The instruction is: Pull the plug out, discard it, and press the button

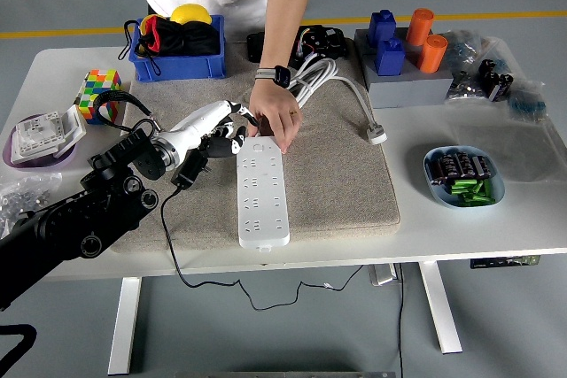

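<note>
A white power strip [263, 196] lies lengthwise on the beige mat [345, 183]. A person's hand [275, 119] holds down its far end. A black plug [189, 171] lies on the mat left of the strip, out of the sockets; its black cord [168, 236] runs off the table's near edge. My left hand [234, 129] reaches in from the left, fingers curled and empty, fingertips at the strip's far left corner, next to the person's hand. The strip's button is in view at its far end, just in front of the hands. My right hand is not in view.
A blue bin [177, 46] of items stands at the back left, with a Rubik's cube [97, 95] beside it. A white cable [341, 86] lies at the mat's back right, before a grey block [403, 77] with blue and orange pieces. A blue bowl [434, 165] of batteries stands on the right.
</note>
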You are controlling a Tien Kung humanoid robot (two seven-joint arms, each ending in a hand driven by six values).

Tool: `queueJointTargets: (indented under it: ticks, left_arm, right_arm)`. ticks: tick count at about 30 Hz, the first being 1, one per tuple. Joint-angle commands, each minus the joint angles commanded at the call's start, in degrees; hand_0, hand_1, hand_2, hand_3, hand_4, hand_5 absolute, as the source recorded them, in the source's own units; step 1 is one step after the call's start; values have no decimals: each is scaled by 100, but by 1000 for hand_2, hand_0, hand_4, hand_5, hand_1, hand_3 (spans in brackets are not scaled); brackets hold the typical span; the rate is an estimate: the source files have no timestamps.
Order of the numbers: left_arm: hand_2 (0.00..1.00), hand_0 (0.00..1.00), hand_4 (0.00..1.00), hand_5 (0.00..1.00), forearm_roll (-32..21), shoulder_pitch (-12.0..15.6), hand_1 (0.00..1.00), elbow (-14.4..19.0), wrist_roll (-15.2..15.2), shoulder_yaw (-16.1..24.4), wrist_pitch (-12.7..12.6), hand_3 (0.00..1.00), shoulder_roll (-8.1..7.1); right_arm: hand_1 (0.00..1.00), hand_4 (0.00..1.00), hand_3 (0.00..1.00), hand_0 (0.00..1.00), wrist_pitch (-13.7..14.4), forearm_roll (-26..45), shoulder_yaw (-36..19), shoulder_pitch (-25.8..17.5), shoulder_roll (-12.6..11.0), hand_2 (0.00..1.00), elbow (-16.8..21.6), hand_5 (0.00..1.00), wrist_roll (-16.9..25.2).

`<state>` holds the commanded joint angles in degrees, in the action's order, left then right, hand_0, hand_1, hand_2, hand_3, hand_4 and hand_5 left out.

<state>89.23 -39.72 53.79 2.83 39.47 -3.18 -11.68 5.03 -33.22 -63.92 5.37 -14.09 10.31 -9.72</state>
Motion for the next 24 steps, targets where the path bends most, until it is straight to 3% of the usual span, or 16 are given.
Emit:
queueJointTargets:
  ticks: [24]
  left_arm:
    - [45, 62, 236, 2, -533, -287, 2, -610, 24, -578, 52, 655, 244]
  right_arm:
    - [662, 660, 619, 753, 0, 20, 44, -13, -3, 651, 0, 505, -6]
